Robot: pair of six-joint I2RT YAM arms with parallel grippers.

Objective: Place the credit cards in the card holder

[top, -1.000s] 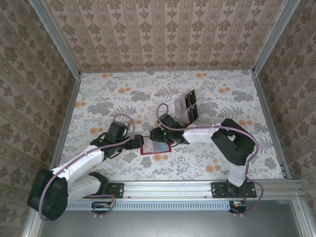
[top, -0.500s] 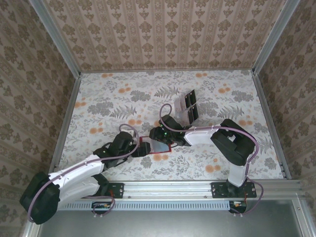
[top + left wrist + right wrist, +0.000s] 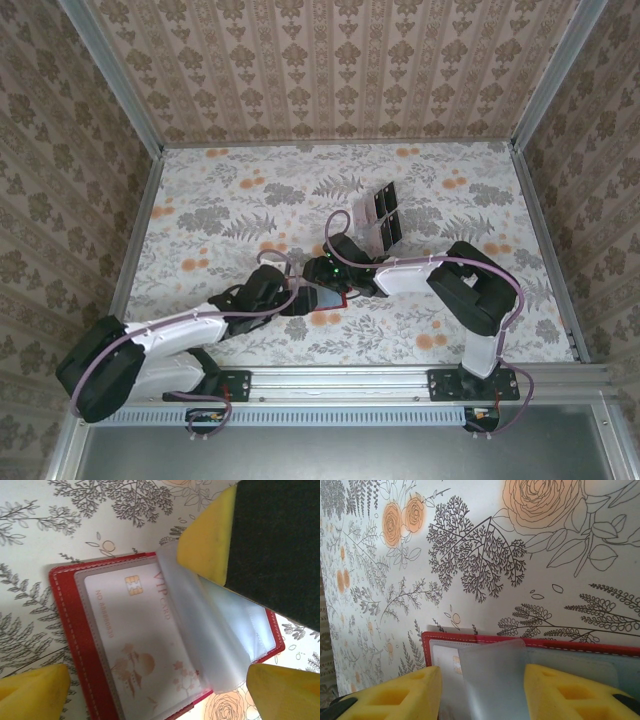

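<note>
Card holder (image 3: 75, 630): open on desk (image 3: 50, 510), pale card (image 3: 135, 630) sleeved. Left fingers (image 3: 30, 692): wide, newly arrived, likely to steady it. Right fingers (image 3: 395, 695): astride clear sleeve (image 3: 200, 620), grip unclear.

card holder (image 3: 67, 625): red, pale stitching
card in sleeve (image 3: 135, 645): cream, gold chip, reddish drawing
finger pads (image 3: 560, 690): yellow
table (image 3: 485, 555): white, grey leaves, orange roses
walls (image 3: 330, 70): beige damask

Top view: even, diffuse light, with soft shadows under both arms on the table (image 3: 450, 200).
Left wrist: left tool (image 3: 157, 690) pads blurred at the frame corners; mild sheen on the clear sleeve (image 3: 200, 630).
Right wrist: bright wash upper right; right tool (image 3: 482, 690) pads soft.
</note>
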